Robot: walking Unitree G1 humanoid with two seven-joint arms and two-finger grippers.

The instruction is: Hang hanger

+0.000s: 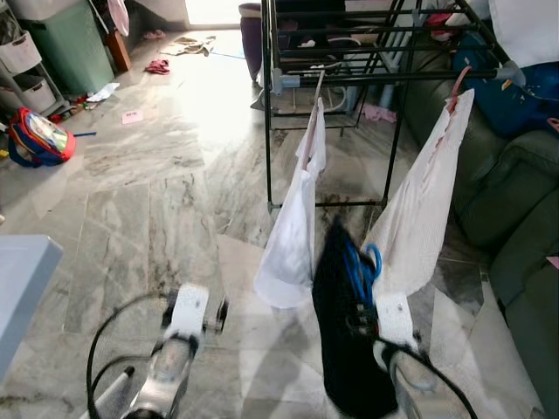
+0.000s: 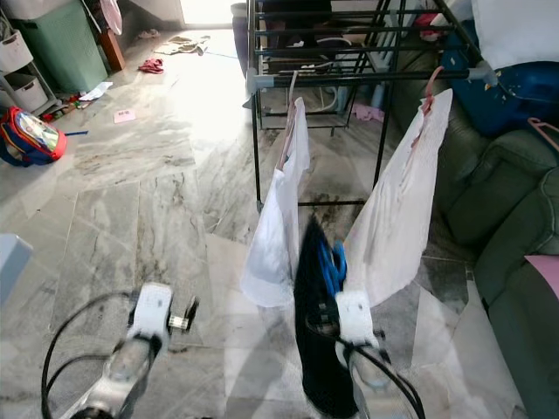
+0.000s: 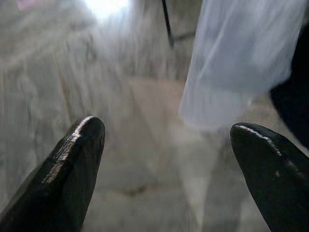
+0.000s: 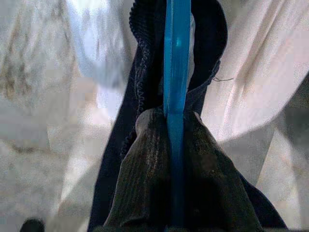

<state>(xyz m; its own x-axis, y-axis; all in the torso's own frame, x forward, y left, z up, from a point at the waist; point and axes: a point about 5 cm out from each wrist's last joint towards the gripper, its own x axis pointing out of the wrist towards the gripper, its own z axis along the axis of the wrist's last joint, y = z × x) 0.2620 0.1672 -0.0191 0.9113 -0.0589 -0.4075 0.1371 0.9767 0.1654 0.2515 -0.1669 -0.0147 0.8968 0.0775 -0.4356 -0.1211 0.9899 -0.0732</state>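
My right gripper is shut on a blue hanger that carries a dark navy garment. I hold it low in front of the black drying rack, between two white garments. One white garment hangs from the rack's front bar on the left. The other white garment hangs on a pink hanger to the right. The blue hanger's hook points up, well below the bar. My left gripper is open and empty above the marble floor, left of the white garment.
A green sofa stands close on the right. A red and blue backpack, a green cabinet and scattered clothes lie far left. A pale blue surface juts in at the near left.
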